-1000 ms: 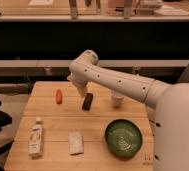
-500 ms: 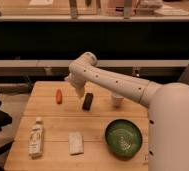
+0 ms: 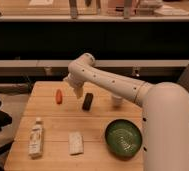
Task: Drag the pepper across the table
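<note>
Fingers (image 3: 78,93) now nearer pepper (image 3: 59,96), spread, empty

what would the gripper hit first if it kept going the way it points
Probably bare table, in the gap between the pepper and the black bar: the gripper points down there, above the wood. Depth is unclear from this view, so it could land nearer the pepper.

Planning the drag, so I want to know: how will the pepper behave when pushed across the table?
The pepper is small and oblong, so it is probably light and may roll or pivot rather than slide straight. The table looks flat and bare around it, so it should move easily. The pincer hangs open between it and the black bar.
</note>
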`<move>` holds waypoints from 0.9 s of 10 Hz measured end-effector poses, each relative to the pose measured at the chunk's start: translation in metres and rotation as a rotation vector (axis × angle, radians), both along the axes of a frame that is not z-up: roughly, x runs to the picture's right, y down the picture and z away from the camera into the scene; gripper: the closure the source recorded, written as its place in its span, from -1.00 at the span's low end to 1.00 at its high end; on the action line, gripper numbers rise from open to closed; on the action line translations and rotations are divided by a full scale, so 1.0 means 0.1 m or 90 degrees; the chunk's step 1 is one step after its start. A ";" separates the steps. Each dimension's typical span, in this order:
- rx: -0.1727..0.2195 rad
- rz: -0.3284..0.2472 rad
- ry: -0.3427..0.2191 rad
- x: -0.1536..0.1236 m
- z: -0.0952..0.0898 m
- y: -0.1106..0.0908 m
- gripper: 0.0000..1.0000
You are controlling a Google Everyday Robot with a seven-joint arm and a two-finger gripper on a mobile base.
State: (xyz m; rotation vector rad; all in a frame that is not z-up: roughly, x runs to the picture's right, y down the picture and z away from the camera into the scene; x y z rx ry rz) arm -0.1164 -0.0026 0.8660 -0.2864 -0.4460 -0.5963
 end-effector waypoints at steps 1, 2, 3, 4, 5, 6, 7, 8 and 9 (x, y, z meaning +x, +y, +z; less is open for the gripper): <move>-0.003 -0.005 -0.004 -0.05 0.04 0.01 -0.60; -0.006 -0.008 -0.007 -0.09 0.06 0.02 -0.60; -0.008 -0.012 -0.008 -0.10 0.09 0.02 -0.60; -0.010 -0.015 -0.009 -0.11 0.12 0.03 -0.60; -0.014 -0.018 -0.012 -0.13 0.15 0.04 -0.60; -0.017 -0.025 -0.013 -0.16 0.18 0.04 -0.60; -0.020 -0.034 -0.014 -0.20 0.20 0.05 -0.60; -0.022 -0.041 -0.016 -0.24 0.22 0.05 -0.60; -0.026 -0.047 -0.018 -0.27 0.25 0.06 -0.60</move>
